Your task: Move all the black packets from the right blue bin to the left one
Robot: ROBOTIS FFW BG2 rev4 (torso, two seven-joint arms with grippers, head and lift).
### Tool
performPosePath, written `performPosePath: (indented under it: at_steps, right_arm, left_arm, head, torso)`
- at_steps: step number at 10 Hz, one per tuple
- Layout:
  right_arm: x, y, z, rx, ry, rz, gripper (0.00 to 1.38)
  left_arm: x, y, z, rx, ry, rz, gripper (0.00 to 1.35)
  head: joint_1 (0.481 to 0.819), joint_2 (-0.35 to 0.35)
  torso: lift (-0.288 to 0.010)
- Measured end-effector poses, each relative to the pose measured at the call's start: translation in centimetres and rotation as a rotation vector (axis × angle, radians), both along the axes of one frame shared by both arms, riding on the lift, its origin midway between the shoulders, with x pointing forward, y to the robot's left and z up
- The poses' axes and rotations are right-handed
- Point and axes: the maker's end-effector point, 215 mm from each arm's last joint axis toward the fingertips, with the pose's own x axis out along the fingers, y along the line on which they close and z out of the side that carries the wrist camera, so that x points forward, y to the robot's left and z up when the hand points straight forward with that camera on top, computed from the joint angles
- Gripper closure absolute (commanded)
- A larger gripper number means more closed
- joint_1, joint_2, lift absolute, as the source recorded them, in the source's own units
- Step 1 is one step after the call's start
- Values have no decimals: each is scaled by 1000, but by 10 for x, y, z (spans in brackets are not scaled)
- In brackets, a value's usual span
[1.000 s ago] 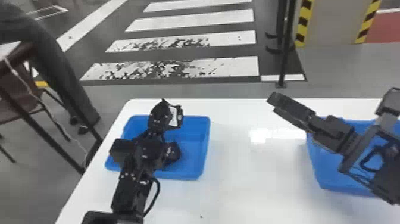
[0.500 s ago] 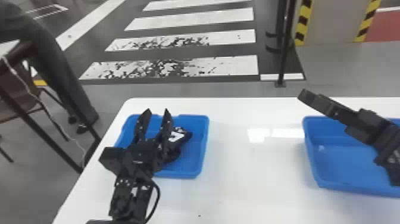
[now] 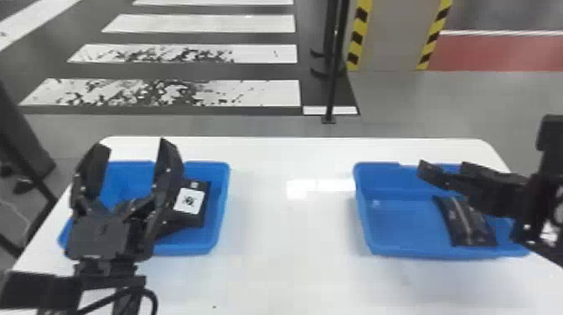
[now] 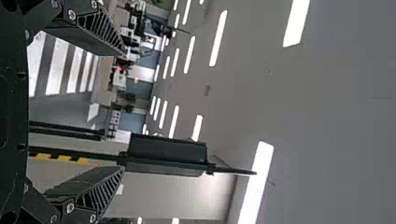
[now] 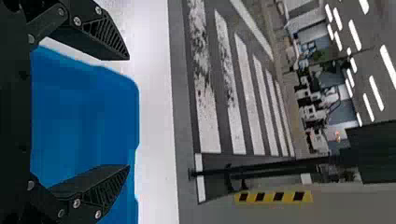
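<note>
**Both claws open, one at each bin; packets in both bins**

Left claw (image 3: 133, 146): located over the left part of the left bin (image 3: 223, 209). The two fingers are spread wide and point away from the robot. In the left wrist view, the left claw (image 4: 123, 111) has its fingertips well apart, with open space between them.

Right claw (image 3: 444, 165): located at the right bin (image 3: 363, 226), entering from the right side of the head view. In the right wrist view, the right claw (image 5: 129, 112) is open, its fingertips well apart; blue bin surface and white tabletop appear between and behind the fingers.

Labelled packet (image 3: 197, 220): black, with a white label (image 3: 189, 200). It rests in the right part of the left bin, beside one finger of the left claw in the head view. That finger hides part of it; contact cannot be determined. Dark material continues toward the near wall; whether this is another packet cannot be determined.

Striped packet (image 3: 465, 222): black, with a pale streak along it. It rests in the right part of the right bin, near the near wall and below the right claw in the head view.

Support: both bins stand apart on the tabletop (image 3: 285, 268). Beyond it are a floor crosswalk (image 3: 259, 92), a dark post (image 3: 334, 79) and a column (image 3: 393, 37) with yellow-black edges.
</note>
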Motion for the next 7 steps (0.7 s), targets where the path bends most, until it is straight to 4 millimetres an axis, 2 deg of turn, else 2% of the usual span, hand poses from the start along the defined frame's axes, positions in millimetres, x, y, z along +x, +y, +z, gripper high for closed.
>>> performPosePath:
  at_steps: [1, 3, 5, 7]
  right_arm:
    - [-7, -23, -7, -73, 33, -71, 225]
    - [-12, -60, -26, -165, 88, -177, 226]
    - [-7, -88, -51, -202, 150, -236, 226]
    - [-7, -102, -73, -215, 214, -263, 220]
  left_arm:
    - [-9, -15, 10, -35, -2, -39, 159]
    - [-10, -37, 5, -54, 36, -99, 160]
    - [-8, -40, -5, -53, 71, -105, 163]
    - [-7, -42, -6, -42, 77, -107, 159]
  head:
    - [695, -100]
    - [695, -184]
    - [695, -217]
    - [695, -239]
  torso:
    - [-140]
    - [-140]
    - [-140]
    - [-140]
